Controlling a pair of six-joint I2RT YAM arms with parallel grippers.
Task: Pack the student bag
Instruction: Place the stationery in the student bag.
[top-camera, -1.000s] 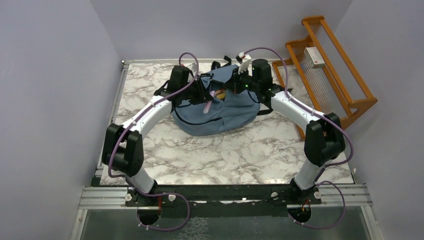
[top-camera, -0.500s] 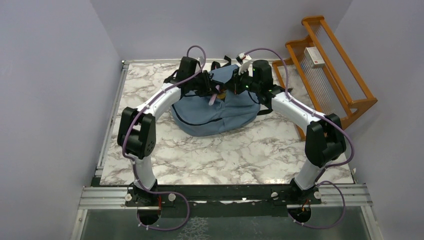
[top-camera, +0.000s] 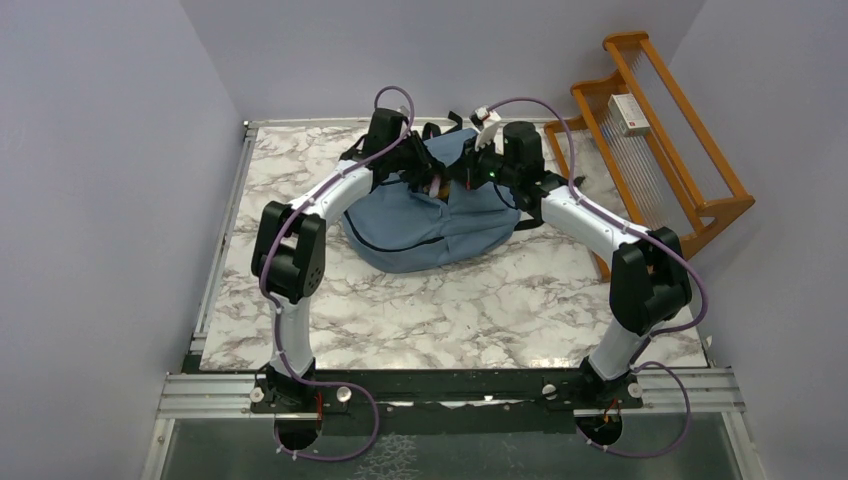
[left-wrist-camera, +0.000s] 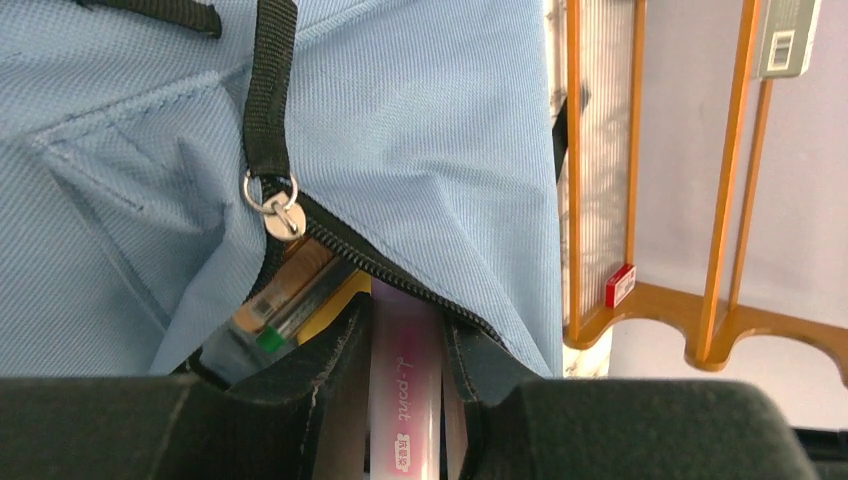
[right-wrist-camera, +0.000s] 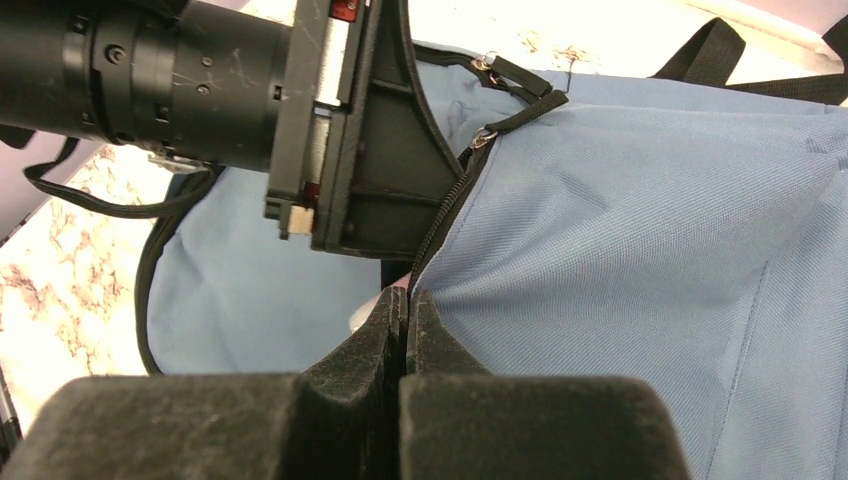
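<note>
Where the marble table (top-camera: 450, 310) reaches the upper middle of the overhead view, one student bag (top-camera: 430, 228) lies flat, slate-blue, with its zipped mouth toward the top of the frame. Both arms meet over that mouth. The left gripper (left-wrist-camera: 405, 345) has its two fingers clamped on a single pink pen (left-wrist-camera: 403, 420), whose far end sits just under the dark zipper edge of the opening. Beside the pen, inside the bag, several items show, brown, green-tipped and yellow; what they are cannot be told. The right gripper (right-wrist-camera: 405, 312) has its fingers pressed together on a pinch of the bag's fabric at the zipper edge, with creases running out from the pinch. Two metal zipper rings (right-wrist-camera: 485, 137) are seen in the right wrist view. At the upper right of the overhead view, on the table, stands one wooden rack (top-camera: 690, 190).
</note>
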